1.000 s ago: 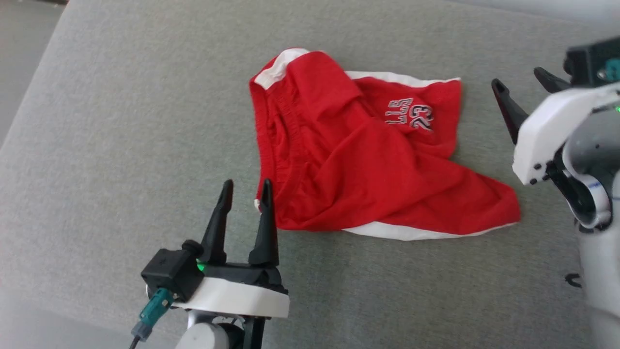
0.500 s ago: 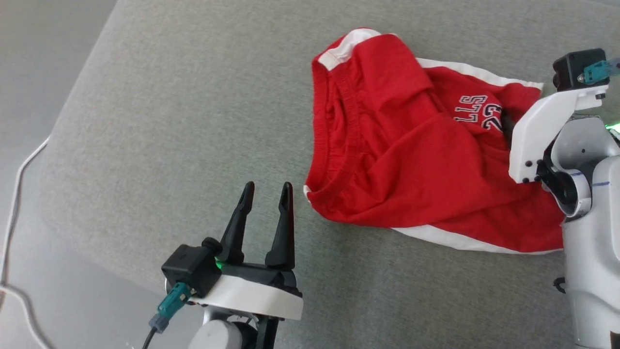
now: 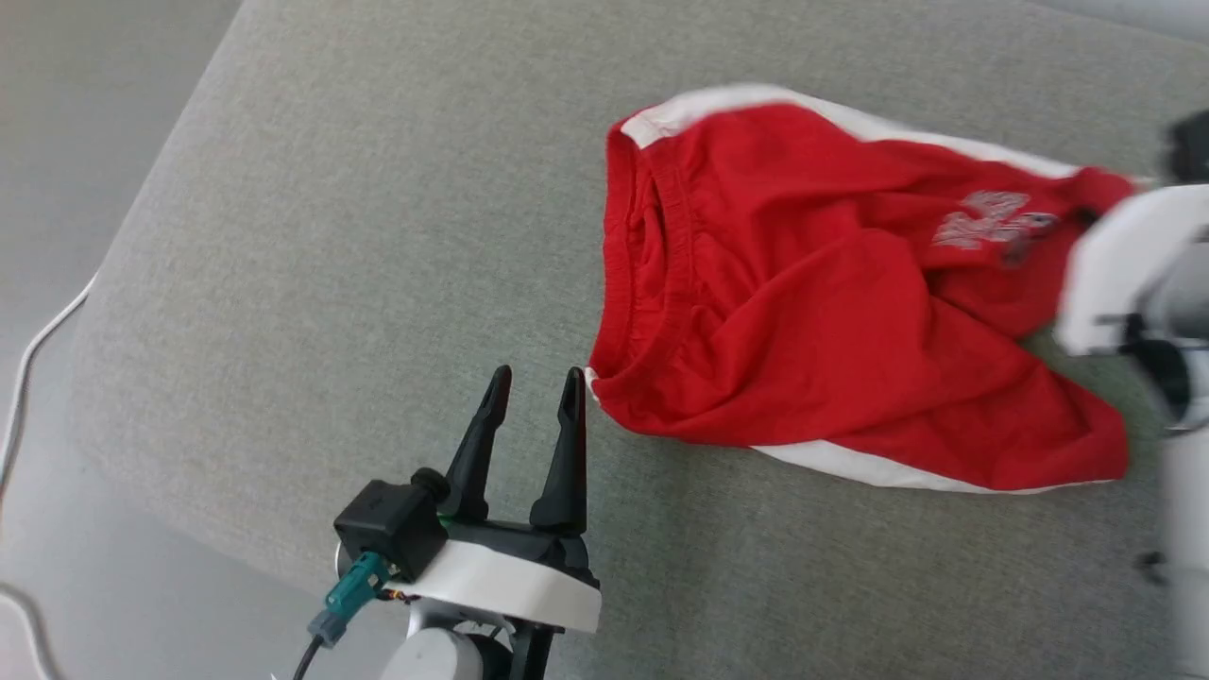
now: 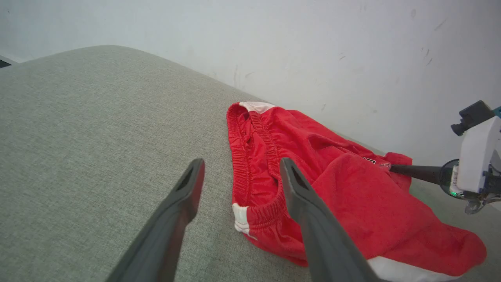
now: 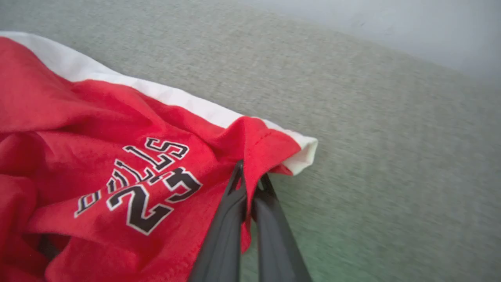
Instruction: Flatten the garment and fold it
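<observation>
Red garment (image 3: 803, 321) — right gripper (image 5: 251, 177) pinches its hem, blurred overhead.

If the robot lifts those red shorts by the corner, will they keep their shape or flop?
Likely floppy: the red shorts lie in soft folds. Probably light: the right gripper pinches just one hem corner.

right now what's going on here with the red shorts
A two-armed robot is working on flattening red shorts that lie crumpled on a grey cushion. Its right gripper is shut on a leg-hem corner by the white stripe, next to the printed logo. Its left gripper is open and holds nothing, sitting close beside the waistband end. The shorts are bunched, not yet flat or folded.
</observation>
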You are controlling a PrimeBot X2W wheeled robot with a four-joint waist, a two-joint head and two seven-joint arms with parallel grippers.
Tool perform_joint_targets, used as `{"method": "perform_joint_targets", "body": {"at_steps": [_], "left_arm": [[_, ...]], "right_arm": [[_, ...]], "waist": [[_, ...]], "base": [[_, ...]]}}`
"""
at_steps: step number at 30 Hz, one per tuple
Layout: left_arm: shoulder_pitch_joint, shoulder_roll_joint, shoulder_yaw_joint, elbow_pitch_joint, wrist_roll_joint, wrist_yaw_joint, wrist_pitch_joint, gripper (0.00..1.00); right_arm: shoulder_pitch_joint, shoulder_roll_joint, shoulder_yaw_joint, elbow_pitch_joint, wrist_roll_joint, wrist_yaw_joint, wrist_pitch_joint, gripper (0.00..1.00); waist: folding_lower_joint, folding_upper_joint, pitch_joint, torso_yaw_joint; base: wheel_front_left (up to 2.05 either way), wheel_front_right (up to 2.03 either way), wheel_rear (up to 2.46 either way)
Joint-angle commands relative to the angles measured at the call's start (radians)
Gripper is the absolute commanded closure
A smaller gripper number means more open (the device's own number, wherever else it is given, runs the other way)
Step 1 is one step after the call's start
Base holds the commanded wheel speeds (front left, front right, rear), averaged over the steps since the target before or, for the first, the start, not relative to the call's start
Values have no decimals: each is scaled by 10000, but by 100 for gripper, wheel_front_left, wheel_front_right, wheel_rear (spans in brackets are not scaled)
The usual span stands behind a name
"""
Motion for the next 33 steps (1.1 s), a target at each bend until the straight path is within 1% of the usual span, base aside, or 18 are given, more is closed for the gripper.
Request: {"method": "perform_joint_targets", "body": {"at_steps": [1,3,4,7,9,10,11,12,14,16,19,22,25,29,33], "left_arm": [[-116,-54,-14,58,77,-25,-47,0],[-117,-54,-54,76,69,-45,-47,0],[-117,-54,-54,76,69,-45,-47,0],[-156,-54,-154,89,27,-68,-47,0],[-191,-54,-223,132,5,-74,-47,0],[-215,-54,-234,149,-4,-79,-47,0],[-237,-54,-233,170,-1,-82,-47,0],[-262,-54,-234,198,22,-86,-47,0],[-327,-54,-232,232,64,-83,-47,0],[-371,-54,-214,230,77,-68,-47,0],[-371,-54,-180,296,151,-67,-47,0],[-297,-54,-84,310,184,-51,-47,0],[-166,-54,52,295,248,-50,-47,0],[-26,-28,262,212,333,-55,-47,0],[17,-20,352,144,383,-109,-47,0]], "right_arm": [[176,-553,-247,-218,66,-11,1,100],[292,-1191,-498,-422,43,-11,-62,100],[292,-1191,-498,-422,43,-11,-62,100],[426,-2012,-886,-653,-132,-11,-413,100],[434,-2264,-1081,-605,-145,-11,-750,99],[410,-2283,-1189,-512,-152,-11,-903,73],[392,-2246,-1239,-424,-201,-11,-1037,20],[366,-2189,-1252,-335,-260,-11,-1163,0],[297,-2018,-1149,-152,-245,-11,-1435,0],[244,-1721,-988,-96,8,-11,-1640,0],[431,-1356,-664,-520,505,-11,-1827,0],[1129,-1156,-308,-1456,1156,-11,-1717,0],[2168,-963,-195,-2693,1745,-11,-1531,0],[3790,-486,-211,-4269,2197,-11,-1228,0],[5230,16,-109,-5494,2419,-11,-866,0]], "waist": [[0,0,-148,-175],[0,0,-132,-191],[0,0,-132,-191],[0,0,-24,-148],[0,0,66,-134],[0,0,103,-145],[0,0,136,-167],[0,0,166,-192],[0,0,188,-255],[0,0,127,-361],[0,0,-70,-540],[0,0,-315,-761],[0,0,-542,-1015],[0,0,-735,-1308],[0,0,-725,-1446]], "base": [[0,0,0],[0,0,0],[0,0,0],[0,0,0],[0,0,0],[0,0,0],[0,0,0],[0,0,0],[0,0,0],[0,0,0],[0,0,0],[0,0,0],[0,0,0],[0,0,0],[0,0,0]]}}
